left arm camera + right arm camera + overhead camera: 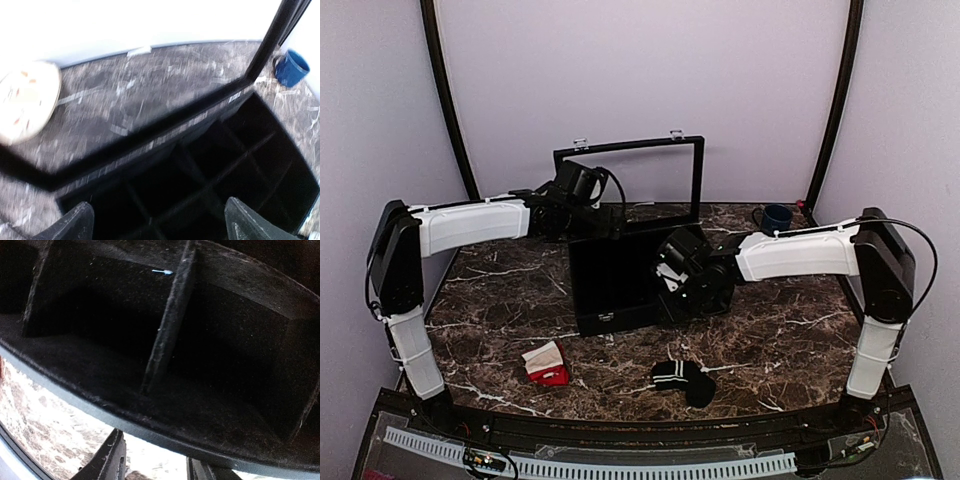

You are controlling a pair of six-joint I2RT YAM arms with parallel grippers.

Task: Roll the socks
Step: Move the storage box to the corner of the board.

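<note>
The dark marbled worktop (500, 290) carried everything. At its middle sat the black case (610, 285), with its lid (630, 147) upright at the far side and its inside split by dividers into compartments. The left arm (470, 225) reached in to the case's far left corner. The left jaws hung wide open over the compartments with nothing between them. The right arm (800, 253) reached in to the case's right side. In the wrist view the right jaws stood apart at the rim, with bare worktop showing between them, and gripped nothing.

The socks (548, 363) lay on the worktop near the front edge, left of centre, in front of the case's near left corner and well apart from both arms. They made a small bundle, bright red below and cream-white at the cuff on top; whether it was folded or rolled could not be told. To their right, also near the front edge, lay black socks (682, 378) with white stripes. A blue mug (777, 216) stood at the far right.
</note>
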